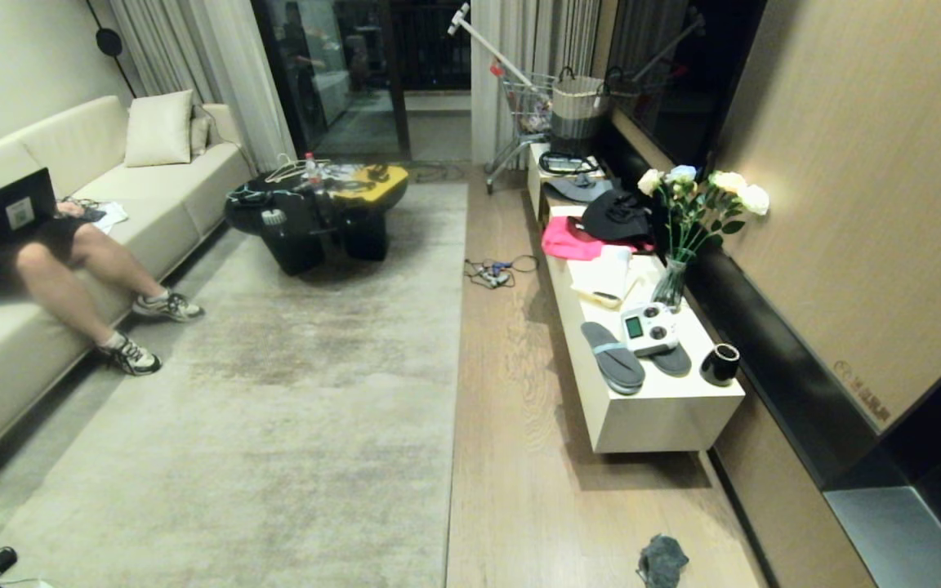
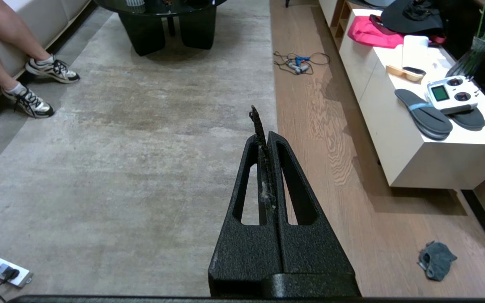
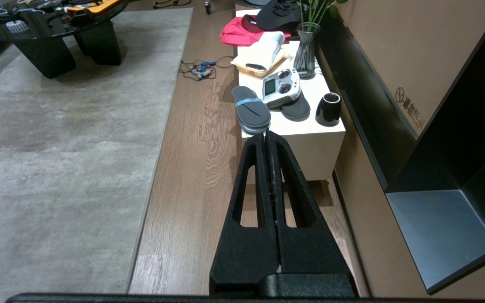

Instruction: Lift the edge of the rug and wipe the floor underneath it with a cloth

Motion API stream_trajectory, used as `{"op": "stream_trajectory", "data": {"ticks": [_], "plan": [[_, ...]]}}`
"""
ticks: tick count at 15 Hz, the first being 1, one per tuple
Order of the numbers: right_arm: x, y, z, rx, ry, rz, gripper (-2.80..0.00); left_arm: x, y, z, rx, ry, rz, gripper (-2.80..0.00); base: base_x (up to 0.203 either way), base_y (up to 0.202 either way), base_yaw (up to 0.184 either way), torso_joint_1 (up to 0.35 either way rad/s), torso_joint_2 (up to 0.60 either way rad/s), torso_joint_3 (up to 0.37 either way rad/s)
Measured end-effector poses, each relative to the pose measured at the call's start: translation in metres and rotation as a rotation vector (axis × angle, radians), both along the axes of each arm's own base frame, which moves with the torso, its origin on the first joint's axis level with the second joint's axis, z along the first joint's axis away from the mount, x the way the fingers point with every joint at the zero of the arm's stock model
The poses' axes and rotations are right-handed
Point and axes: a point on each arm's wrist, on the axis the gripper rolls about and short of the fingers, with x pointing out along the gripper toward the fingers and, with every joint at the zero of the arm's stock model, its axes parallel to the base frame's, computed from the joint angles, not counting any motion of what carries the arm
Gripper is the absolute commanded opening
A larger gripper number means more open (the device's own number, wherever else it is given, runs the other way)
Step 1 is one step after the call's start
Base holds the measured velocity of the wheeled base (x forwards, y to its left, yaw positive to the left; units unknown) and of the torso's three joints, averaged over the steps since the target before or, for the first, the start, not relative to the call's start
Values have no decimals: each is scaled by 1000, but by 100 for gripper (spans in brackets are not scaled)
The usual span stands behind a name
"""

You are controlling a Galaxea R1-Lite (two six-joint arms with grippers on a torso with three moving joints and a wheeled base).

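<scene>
— Grey-beige pile first: we find the rug edge (image 1: 461,343) lying flat along the floor (image 1: 519,457), with the cloth (image 1: 662,562) crumpled on bare planks near the low cabinet (image 1: 666,408). And containers?

— We record a glass vase (image 1: 671,282) holding white flowers, a black cup (image 1: 720,364) whose contents we cannot tell, and a woven basket (image 1: 578,102) in a wire trolley (image 1: 524,114).

— What do the wrist views add?

— We see the left gripper (image 2: 263,126) above the rug's border, fingers pressed together with a dark scrap caught between them. The right gripper (image 3: 267,136) hangs over the planks, fingers pressed together, empty. Neither shows from the head. The right wrist view, like the head view, shows an open wall niche (image 3: 444,223).
</scene>
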Motion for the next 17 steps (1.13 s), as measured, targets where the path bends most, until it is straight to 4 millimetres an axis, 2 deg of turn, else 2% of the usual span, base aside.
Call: {"op": "stream_trajectory", "data": {"ticks": [17], "plan": [[0,0,0,5,-1,1,-280,0,0,0,0,0,0,-280,0,0,0,0,0,0]]}}
